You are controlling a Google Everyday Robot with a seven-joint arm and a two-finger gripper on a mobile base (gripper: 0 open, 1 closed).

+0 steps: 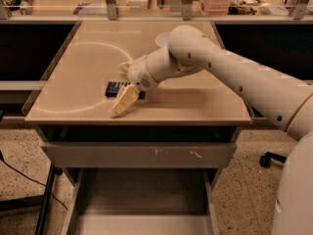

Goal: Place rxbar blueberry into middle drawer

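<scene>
The rxbar blueberry [113,88] is a small dark navy bar lying flat on the tan table top [195,106], left of centre. My gripper [123,83] is low over the bar's middle and open. One cream finger [124,100] is on the near side of the bar and the other fingertip [125,65] on the far side. The bar's right tip shows just past the near finger. The middle drawer [142,199] is pulled out below the table's front, and its grey floor is bare.
A grey drawer front with pale scratch marks [139,155] sits shut just under the table top. A white bowl [163,38] peeks out behind my arm at the back. Shelves with clutter run behind the table. An office chair base [272,157] stands at the right.
</scene>
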